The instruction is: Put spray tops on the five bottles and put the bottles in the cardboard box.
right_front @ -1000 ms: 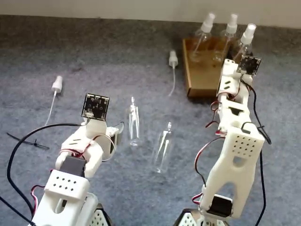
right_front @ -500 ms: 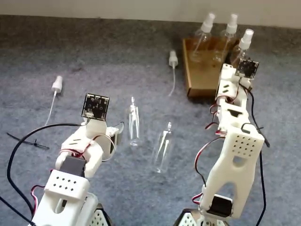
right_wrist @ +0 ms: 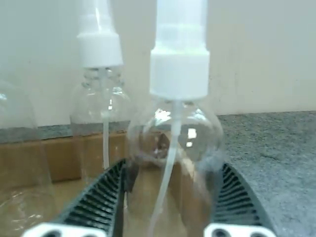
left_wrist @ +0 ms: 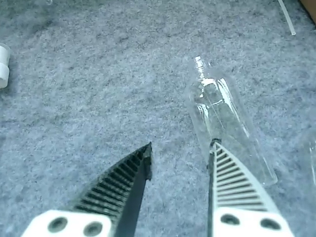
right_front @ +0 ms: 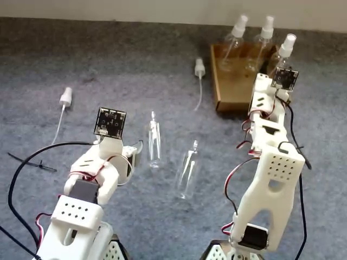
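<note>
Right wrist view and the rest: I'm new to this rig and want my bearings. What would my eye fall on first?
The capped bottle, upright between the right gripper's fingers at the cardboard box, where two more capped bottles stand. Next, two uncapped bottles lying on the grey carpet by the open left gripper, with two loose spray tops farther off.

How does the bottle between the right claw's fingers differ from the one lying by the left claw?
The capped bottle stands upright; the bare bottle lies on its side. The capped bottle wears a white spray top; the bare bottle's neck is open. The right gripper is open around the capped bottle; the bare bottle lies on the carpet by the open left gripper. Both are clear.
</note>
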